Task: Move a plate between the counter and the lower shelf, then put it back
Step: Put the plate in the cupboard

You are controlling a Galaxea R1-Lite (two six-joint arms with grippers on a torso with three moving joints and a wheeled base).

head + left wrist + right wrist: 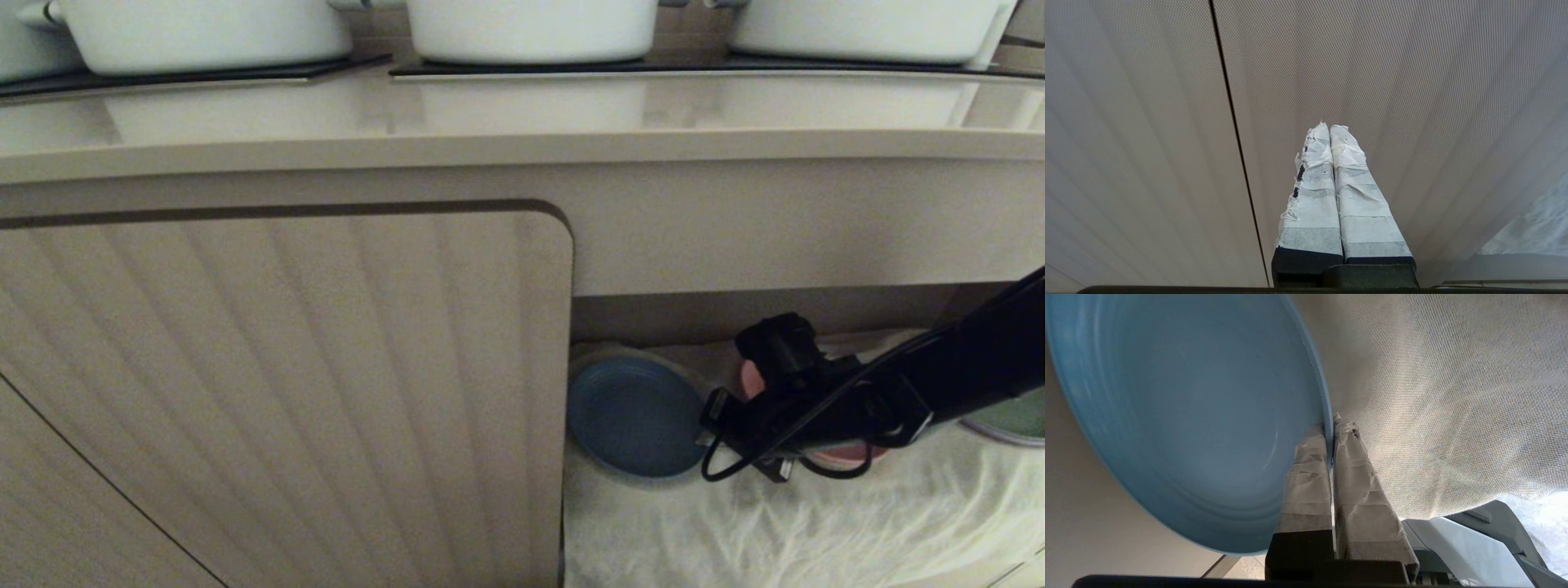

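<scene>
Right hand [1331, 424] is what I've got closest, pinched tight on the blue plate [1188, 416] rim, down in the lower shelf [816, 506] at its left end on white cloth. Looks like put-down: next I'd let go of the rim. Left hand [1329, 130] closed, parked by the cabinet door [286, 367].

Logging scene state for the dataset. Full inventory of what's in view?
plate: 1, light blue, in the lower shelf, rim pinched by the right gripper
pink plate: 1, mostly hidden behind the right arm
green plate: 1, right edge of the shelf
cloth: 1, white, wrinkled, on the lower shelf floor
cabinet door: 1, beige, ribbed, left of the shelf
counter: 1, glossy beige
pots: 4, white, on the counter's black panels
right gripper: shut on the plate rim
left gripper: shut, facing the cabinet door
</scene>
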